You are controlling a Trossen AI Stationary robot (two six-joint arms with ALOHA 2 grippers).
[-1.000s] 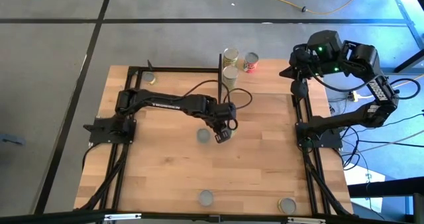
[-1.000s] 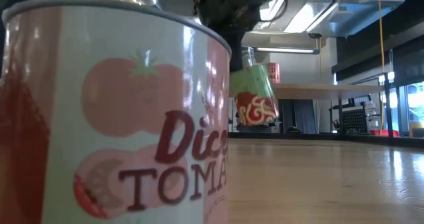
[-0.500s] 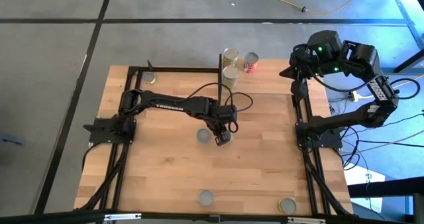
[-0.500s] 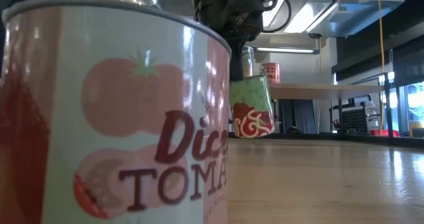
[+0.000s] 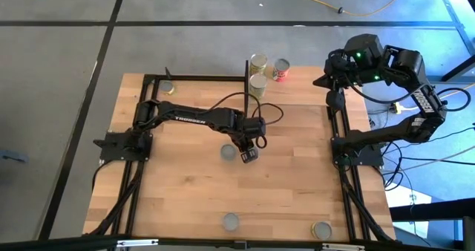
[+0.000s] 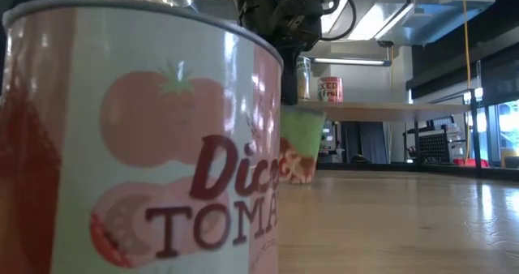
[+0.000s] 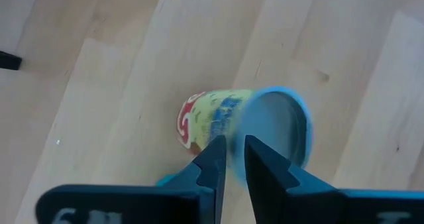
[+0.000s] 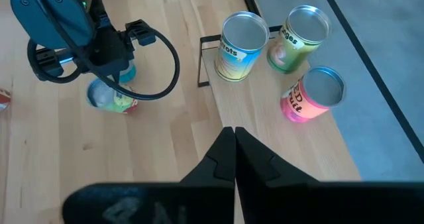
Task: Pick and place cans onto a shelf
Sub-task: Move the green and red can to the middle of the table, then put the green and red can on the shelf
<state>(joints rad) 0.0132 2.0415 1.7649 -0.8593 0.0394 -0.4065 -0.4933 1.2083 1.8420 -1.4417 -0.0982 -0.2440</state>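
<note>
High view says it all: three cans (image 5: 257,62) stand on the shelf (image 8: 278,138) at the far edge, and that's about it for finished work. The left end effector (image 5: 249,153) hangs over the middle of the surface (image 5: 297,177) with its fingers slightly apart and nothing between them. The yellow-green and red can (image 7: 245,128) right under it is tilted, not gripped. An upright grey-topped can (image 5: 228,153) sits just beside it. Two more cans (image 5: 231,221) wait along the near edge, one of them likely the diced tomato tin (image 6: 138,136) filling the low view, and another can (image 5: 169,88) sits at the far left corner. The right end effector (image 8: 233,134) is parked off by the far right corner, fingers pressed together, empty. So I'd guess less than half done, five cans left.
</note>
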